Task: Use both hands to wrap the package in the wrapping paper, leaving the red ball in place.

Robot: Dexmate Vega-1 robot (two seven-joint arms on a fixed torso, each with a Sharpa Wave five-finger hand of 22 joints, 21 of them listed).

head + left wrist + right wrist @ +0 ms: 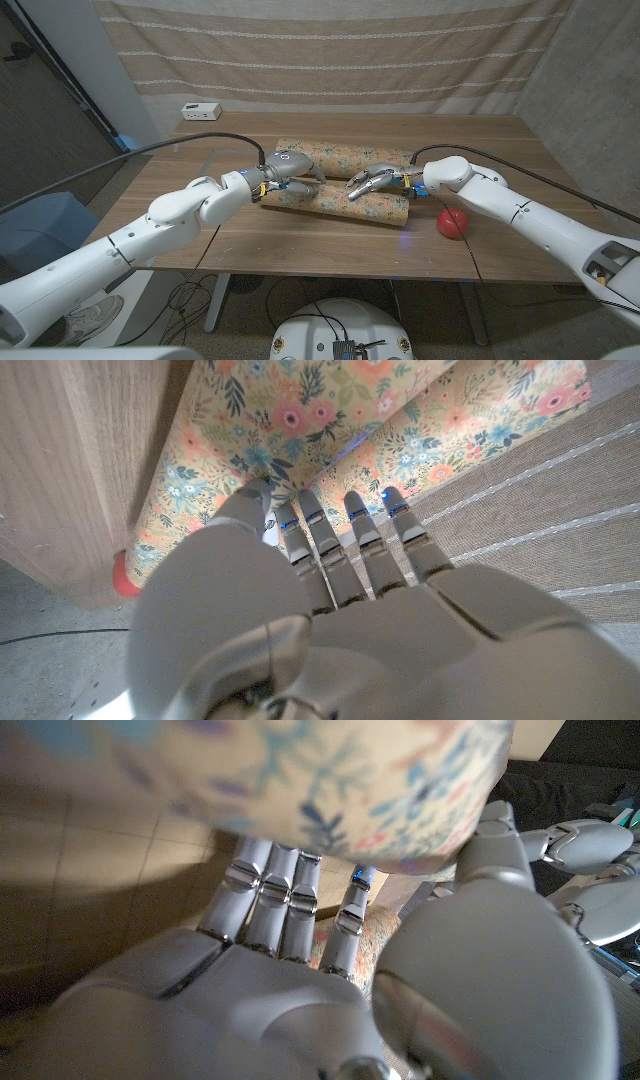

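Folding looks to be the step in hand: both hands sit on the wrapping paper (pixel 340 180), which rises in a curl on the far side and another on the near side, with a trough between. The package itself I cannot make out; it is presumably under the floral sheet.

The left hand (pixel 285 175) reaches into the trough with its fingers (pixel 320 540) stretched side by side, tips against the paper, thumb on the near curl. Whether it pinches the sheet or only presses on it I cannot tell. The right hand (pixel 378 181) faces it from the other side, close by but apart, fingers (pixel 270 890) extended over the near curl of paper; its hold is likewise unclear.

Next, by my judgement, one hand must pin the sheet while the other draws a flap across.

The red ball (pixel 453 223) lies on the table (pixel 300 245) beside the right forearm, just off the paper's end, so that arm should stay high.
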